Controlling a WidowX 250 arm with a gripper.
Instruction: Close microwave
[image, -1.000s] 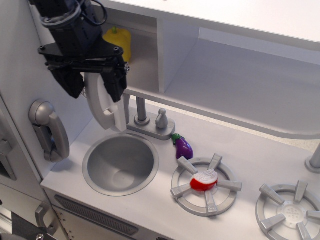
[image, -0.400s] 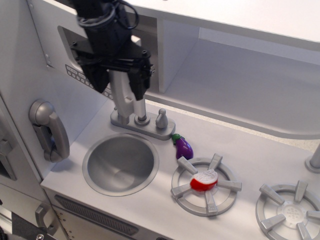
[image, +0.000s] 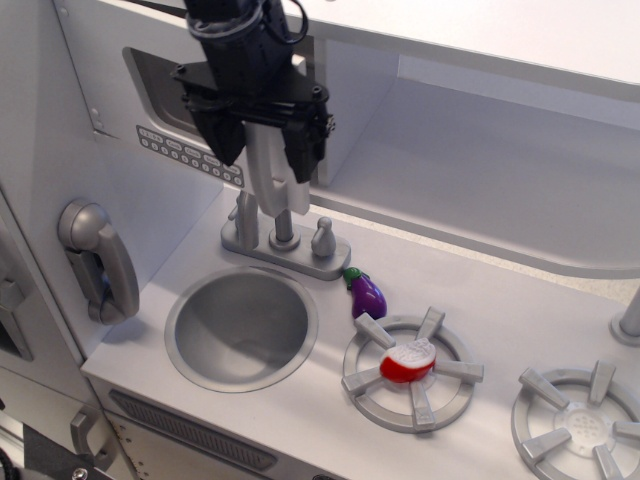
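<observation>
**observation.image: jaws astride the microwave door handle**

The black gripper (image: 266, 150) hangs at the upper left, its two jaws apart with the vertical silver handle (image: 270, 180) of the microwave (image: 150, 130) standing between them. Whether the jaws press on the handle or only flank it cannot be told. To the left of the jaws, the microwave door shows its dark window (image: 160, 92) and, below that, a slanting row of small grey buttons (image: 190, 157). The door's right edge, where the handle sits, still stands out slightly from the cabinet; the remaining gap is hidden behind the gripper.

Right of the jaws opens a wide doorless white shelf (image: 480, 170). Directly below them a grey faucet (image: 283, 235) stands on the white tabletop (image: 520, 310), and below that lies the round sink basin (image: 240, 328). Down and to the right of the jaws, a small purple eggplant (image: 367, 293) rests beside a grey burner (image: 411, 368) that carries a red and white toy food piece (image: 407, 362). A second burner (image: 582, 420) sits further right. Far left and lower than the jaws, a grey toy telephone (image: 97, 260) hangs on the side wall.
</observation>
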